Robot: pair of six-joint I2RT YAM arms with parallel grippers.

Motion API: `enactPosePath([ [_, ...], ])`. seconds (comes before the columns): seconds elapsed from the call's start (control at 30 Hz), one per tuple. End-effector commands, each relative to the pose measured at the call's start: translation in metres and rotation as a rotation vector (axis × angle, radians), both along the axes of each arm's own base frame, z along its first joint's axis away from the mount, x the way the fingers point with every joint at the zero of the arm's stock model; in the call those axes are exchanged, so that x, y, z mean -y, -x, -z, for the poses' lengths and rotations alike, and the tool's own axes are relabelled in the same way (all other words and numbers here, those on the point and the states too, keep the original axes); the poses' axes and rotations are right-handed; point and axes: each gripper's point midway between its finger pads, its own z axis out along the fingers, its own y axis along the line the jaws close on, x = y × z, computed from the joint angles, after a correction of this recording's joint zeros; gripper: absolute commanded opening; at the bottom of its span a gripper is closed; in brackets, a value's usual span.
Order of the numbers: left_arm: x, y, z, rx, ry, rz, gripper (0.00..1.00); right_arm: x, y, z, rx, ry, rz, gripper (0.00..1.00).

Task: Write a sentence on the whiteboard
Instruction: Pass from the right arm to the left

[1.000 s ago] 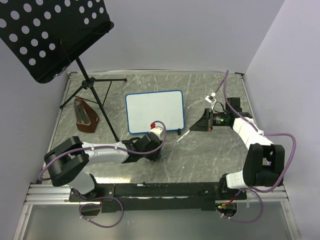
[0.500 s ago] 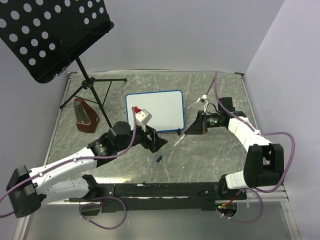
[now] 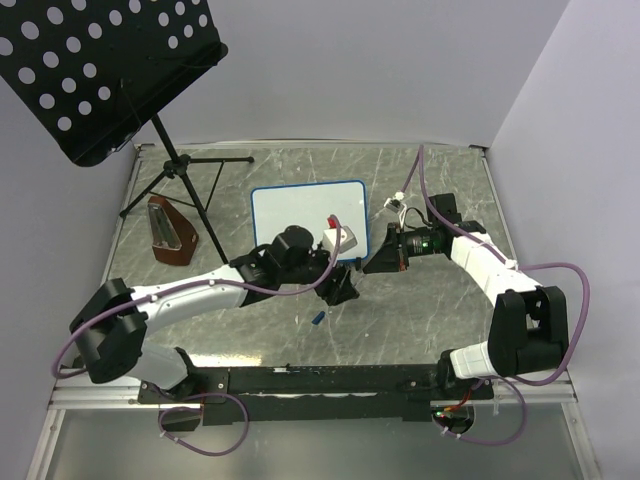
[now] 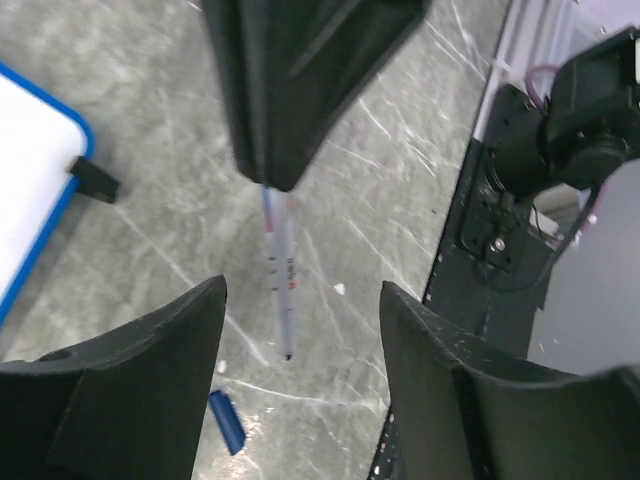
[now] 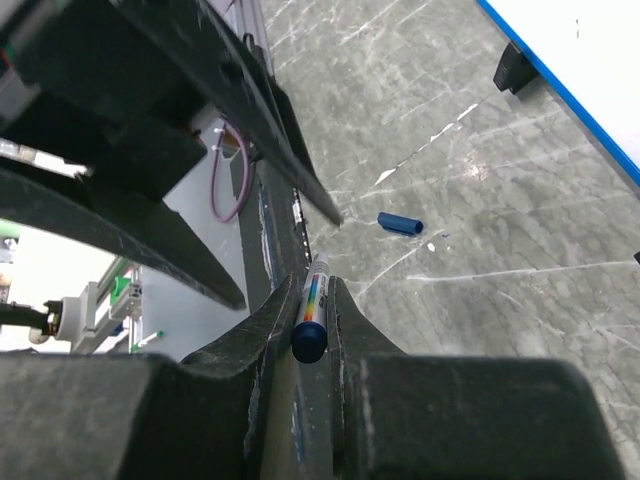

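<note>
Top external view: marker clamped just right of the board

Black music stand (image 3: 95, 70) looms over the far-left corner of the grey table (image 3: 430, 180). The whiteboard (image 3: 305, 220) sits at mid-table, its face white. The left arm reaches across the board's near edge. The left gripper (image 3: 342, 288) hangs with fingers (image 4: 150, 380) spread wide, holding nothing (the marker shows beyond the gap). The right gripper (image 3: 375, 262), just beside the board's near-right corner, pinches the marker (image 5: 313, 305) tightly. A small blue cap (image 3: 317, 319) lies on the table near both.
</note>
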Motion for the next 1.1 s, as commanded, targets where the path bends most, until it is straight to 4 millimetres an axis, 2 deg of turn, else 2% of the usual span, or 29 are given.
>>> enactPosePath([
  [0.0, 0.012, 0.009, -0.005, 0.008, 0.010, 0.073, 0.63, -0.003, -0.003, -0.022, 0.088, -0.046, -0.032, 0.00],
  [0.07, 0.015, 0.010, -0.001, -0.002, 0.011, 0.086, 0.62, -0.003, -0.004, -0.023, 0.090, -0.048, -0.032, 0.00],
  [0.27, 0.020, 0.006, 0.016, -0.028, -0.039, 0.091, 0.47, -0.003, -0.002, -0.024, 0.089, -0.058, -0.037, 0.00],
  [0.33, 0.021, 0.003, 0.018, -0.031, -0.049, 0.081, 0.21, -0.004, -0.001, -0.025, 0.089, -0.062, -0.040, 0.00],
  [0.4, 0.020, -0.002, 0.018, -0.016, -0.055, 0.056, 0.03, -0.004, -0.001, -0.025, 0.092, -0.062, -0.045, 0.00],
  [0.57, 0.014, -0.003, 0.006, 0.036, -0.047, 0.057, 0.01, -0.005, 0.004, -0.028, 0.107, -0.076, -0.067, 0.00],
  [0.6, 0.012, -0.002, 0.006, 0.033, -0.058, 0.068, 0.01, -0.005, 0.004, -0.028, 0.132, -0.081, -0.081, 0.12],
  [0.7, 0.011, 0.003, 0.008, 0.026, -0.089, 0.117, 0.01, -0.010, 0.012, -0.029, 0.129, -0.079, -0.122, 0.32],
  [0.8, 0.013, 0.000, 0.007, 0.029, -0.101, 0.135, 0.01, -0.014, 0.018, -0.028, 0.121, -0.079, -0.152, 0.42],
  [0.9, 0.014, -0.002, 0.002, 0.025, -0.083, 0.127, 0.01, -0.017, 0.020, -0.028, 0.107, -0.085, -0.160, 0.47],
  [1.07, 0.016, -0.006, -0.004, 0.015, -0.037, 0.103, 0.01, -0.019, 0.020, -0.028, 0.088, -0.098, -0.168, 0.46],
])
